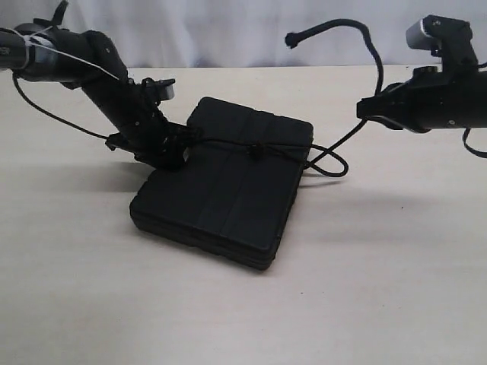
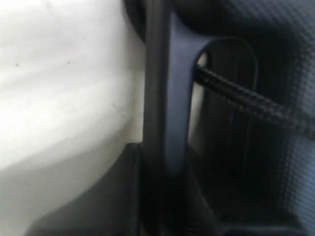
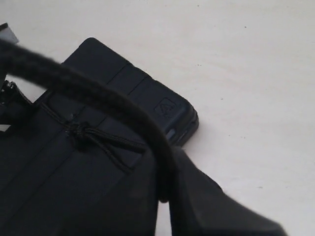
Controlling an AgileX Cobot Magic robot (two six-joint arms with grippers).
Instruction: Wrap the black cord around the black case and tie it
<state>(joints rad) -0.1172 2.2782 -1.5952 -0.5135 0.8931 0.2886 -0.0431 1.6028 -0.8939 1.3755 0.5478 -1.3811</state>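
Exterior view: a black case [image 1: 228, 190] is lying on the pale surface [image 1: 365, 274], a black cord [image 1: 266, 147] crossing its lid. The right claw [image 1: 364, 110] is clenching the cord. The left claw [image 1: 173, 146] is sitting at the case's edge, grip unclear.
Left wrist view: the cord [image 2: 246, 101] is showing, blurred.
Right wrist view: the cord [image 3: 108, 98] is lying knotted over the case [image 3: 113, 69].

The flat rectangular black plastic case [image 1: 221, 198] lies on the pale tabletop [image 1: 380, 289], with the long thin black braided cord [image 1: 256, 152] knotted across its lid and running right of the case up to the right gripper [image 1: 365, 112].
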